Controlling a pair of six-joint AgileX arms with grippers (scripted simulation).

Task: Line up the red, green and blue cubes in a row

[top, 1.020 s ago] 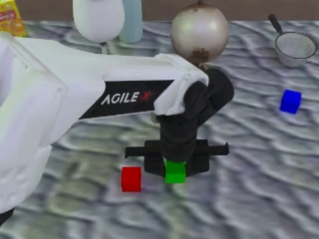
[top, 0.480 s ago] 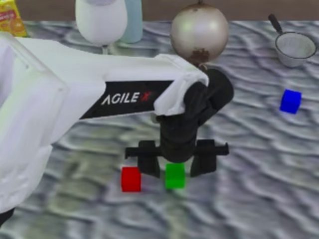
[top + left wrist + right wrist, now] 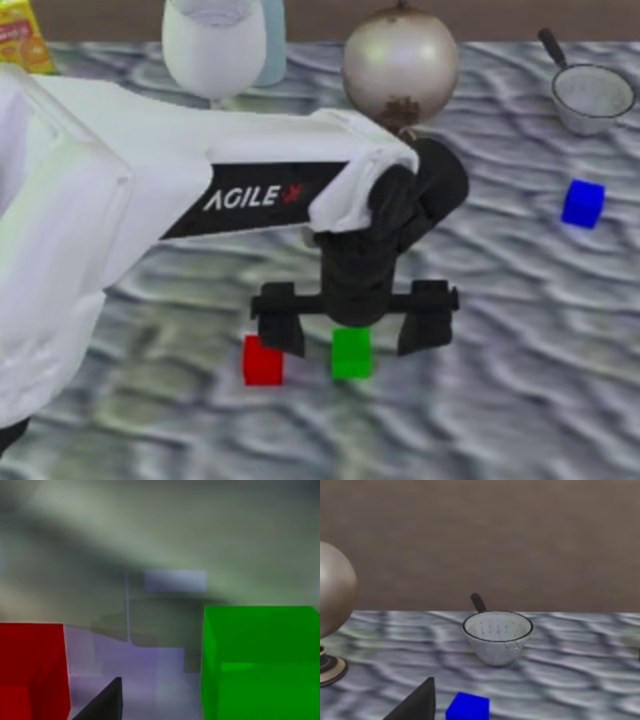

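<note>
From above, you see the left arm [image 3: 180, 190] reaching across the table [image 3: 520, 380] from the left, its gripper [image 3: 352, 328] hanging over the green cube [image 3: 351, 353]. Its two fingers [image 3: 428, 318] stand wide apart, one on each side of the green cube and touching neither cube, though the left finger partly covers the red cube's top corner. The red cube [image 3: 262, 364] sits just beside the green one, on its left, with a small gap between them. The blue cube [image 3: 583, 203] lies well apart, near the right edge, below a strainer [image 3: 592, 97]. Along the far edge you also have a silver globe [image 3: 400, 62], a white glass [image 3: 214, 44] and a yellow packet [image 3: 22, 36].

At the left wrist, you look close at the red cube [image 3: 31, 672] and green cube [image 3: 260, 662] on the table, side by side and apart, with one dark fingertip [image 3: 102, 705] between them.

At the right wrist, you see the blue cube [image 3: 467, 707] near the strainer [image 3: 497, 637], the globe [image 3: 334, 597] off to one side, and one dark finger [image 3: 415, 705]; you cannot tell whether the right gripper is open or closed.
</note>
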